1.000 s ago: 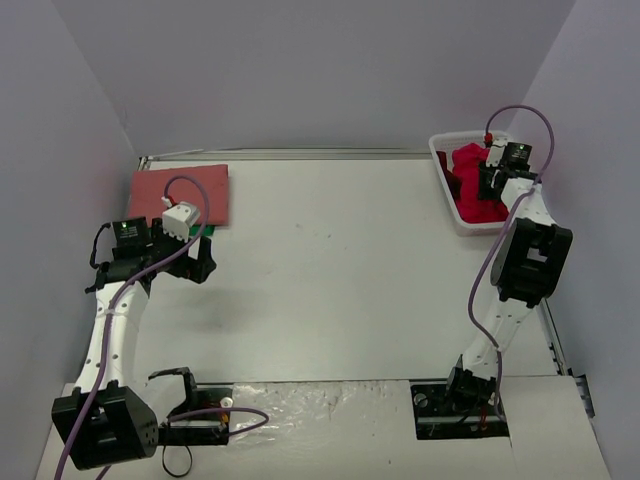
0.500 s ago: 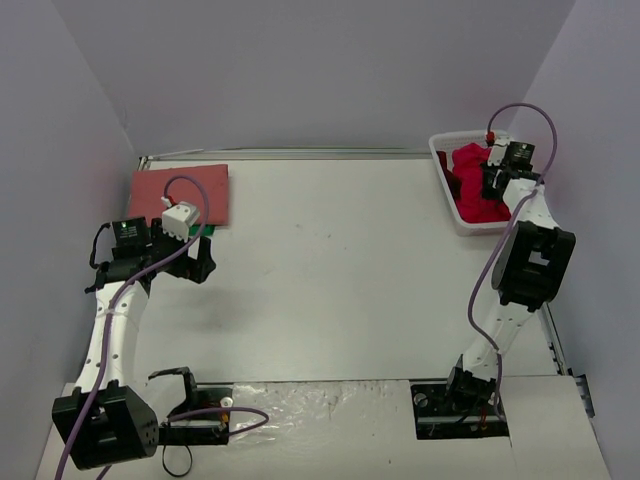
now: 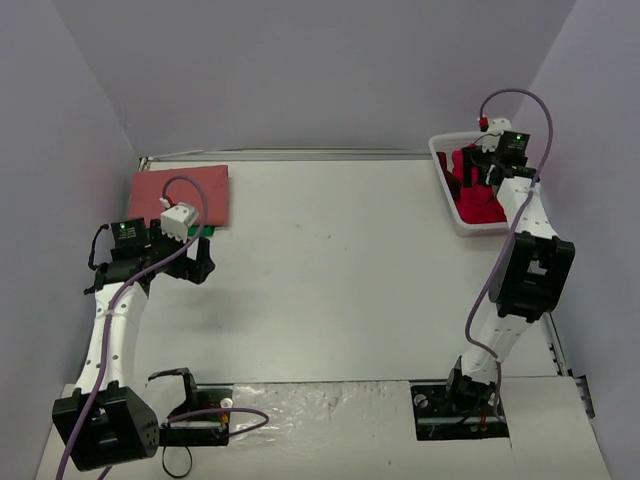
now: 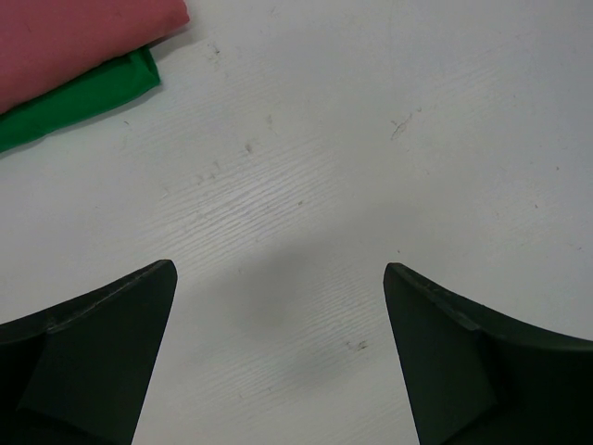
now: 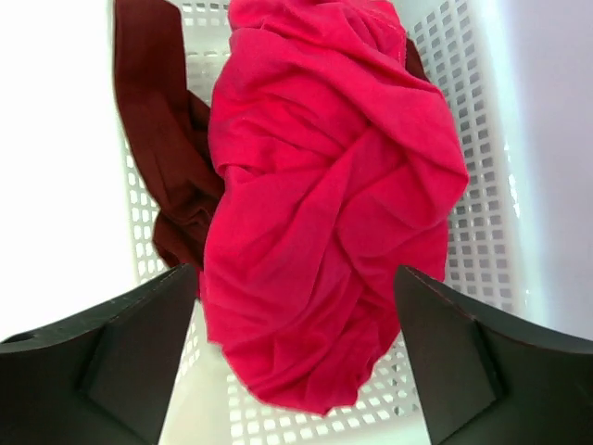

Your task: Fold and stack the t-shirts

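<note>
Right wrist view: the white basket [image 5: 482, 185] holds a crumpled crimson t-shirt [image 5: 324, 204] in front of the right gripper [image 5: 295, 273], whose fingers are spread, and a maroon t-shirt [image 5: 162, 139] ahead-left of it. The left gripper [image 4: 278, 269] hangs released over the table [image 4: 371, 139].

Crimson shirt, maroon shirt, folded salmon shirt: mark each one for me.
crimson shirt [image 5: 324, 213], right wrist view, middle of the crumpled bundle.
maroon shirt [image 5: 157, 111], right wrist view, strip left of the crimson.
salmon shirt [image 3: 150, 195], top external view, flat left part.
</note>
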`<state>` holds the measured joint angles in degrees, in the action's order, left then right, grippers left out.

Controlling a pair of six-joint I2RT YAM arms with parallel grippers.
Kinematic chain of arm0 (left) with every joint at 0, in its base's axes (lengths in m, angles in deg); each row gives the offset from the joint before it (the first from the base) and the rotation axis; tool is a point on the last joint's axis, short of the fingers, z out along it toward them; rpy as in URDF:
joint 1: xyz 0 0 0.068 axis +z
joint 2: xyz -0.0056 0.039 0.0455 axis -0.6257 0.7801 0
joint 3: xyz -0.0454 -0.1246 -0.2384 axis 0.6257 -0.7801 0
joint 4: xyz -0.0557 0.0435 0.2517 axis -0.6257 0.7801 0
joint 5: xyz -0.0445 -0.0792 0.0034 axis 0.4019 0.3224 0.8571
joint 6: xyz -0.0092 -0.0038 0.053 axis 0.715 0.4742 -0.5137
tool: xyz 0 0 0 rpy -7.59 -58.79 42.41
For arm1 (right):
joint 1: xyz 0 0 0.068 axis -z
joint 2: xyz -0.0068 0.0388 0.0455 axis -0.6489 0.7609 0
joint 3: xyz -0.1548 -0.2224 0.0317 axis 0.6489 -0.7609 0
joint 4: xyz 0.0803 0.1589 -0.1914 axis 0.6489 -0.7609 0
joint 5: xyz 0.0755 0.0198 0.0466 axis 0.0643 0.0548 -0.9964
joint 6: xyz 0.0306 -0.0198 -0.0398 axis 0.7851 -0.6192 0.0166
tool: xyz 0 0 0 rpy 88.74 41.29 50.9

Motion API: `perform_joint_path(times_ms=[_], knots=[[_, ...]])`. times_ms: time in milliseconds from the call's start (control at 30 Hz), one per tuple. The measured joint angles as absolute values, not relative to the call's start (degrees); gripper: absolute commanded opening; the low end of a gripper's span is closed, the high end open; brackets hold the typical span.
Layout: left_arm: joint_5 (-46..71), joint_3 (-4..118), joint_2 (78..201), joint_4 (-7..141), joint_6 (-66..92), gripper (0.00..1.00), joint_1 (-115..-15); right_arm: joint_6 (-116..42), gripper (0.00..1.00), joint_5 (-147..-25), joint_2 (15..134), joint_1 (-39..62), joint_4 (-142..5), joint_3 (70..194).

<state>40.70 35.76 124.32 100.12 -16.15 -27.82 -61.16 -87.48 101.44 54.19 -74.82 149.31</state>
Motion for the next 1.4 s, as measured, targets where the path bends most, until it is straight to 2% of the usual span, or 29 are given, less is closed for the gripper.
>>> perform_joint_path(times_ms=[33,133,333,533,867,967,1000,1067,1100,1167,1200,1233,1400], knots=[[40.7,35.8,124.3,100.1,-16.2,0.94,-27.8,-61.7,0.9,-86.1,101.9,53.3,-73.7,148.8],[40.7,35.8,124.3,100.1,-16.4,0.94,-27.8,-63.1,0.92,-81.9,102.9,50.5,-68.9,145.4],[40.7,35.8,124.4,100.1,-16.9,0.94,-27.8,-64.5,0.91,-75.4,108.6,46.9,-63.5,146.2],[40.7,35.8,124.8,100.1,-17.2,0.94,-27.8,-64.7,0.9,-72.5,114.4,48.6,-63.0,151.3],[40.7,35.8,126.2,100.1,-17.4,0.94,-27.8,-64.4,0.87,-71.6,116.6,50.4,-63.3,156.0],[40.7,35.8,126.3,100.1,-17.4,0.94,-27.8,-64.5,0.78,-71.4,118.7,50.4,-63.6,158.2],[40.7,35.8,126.4,100.1,-17.4,0.94,-27.8,-64.5,0.68,-71.4,119.5,50.4,-63.7,158.8],[40.7,35.8,126.4,100.1,-17.4,0.94,-27.8,-64.7,0.57,-71.4,121.2,50.4,-64.2,159.7],[40.6,35.8,126.4,100.1,-17.4,0.94,-27.8,-64.7,0.38,-71.5,121.8,50.3,-64.6,159.9],[40.6,35.8,126.5,100.1,-17.4,0.94,-27.8,-64.9,0.21,-71.8,123.0,50.2,-65.2,160.2],[40.7,35.8,126.6,100.1,-17.4,0.94,-27.8,-65.0,0.06,-71.8,123.4,50.2,-65.3,160.3],[40.6,35.8,126.8,100.1,-17.5,0.94,-27.8,-65.2,0.0,-71.9,123.7,50.2,-65.3,160.3],[40.6,35.8,127.0,100.1,-17.5,0.94,-27.8,-64.9,0.0,-72.2,123.8,50.5,-65.3,160.4]])
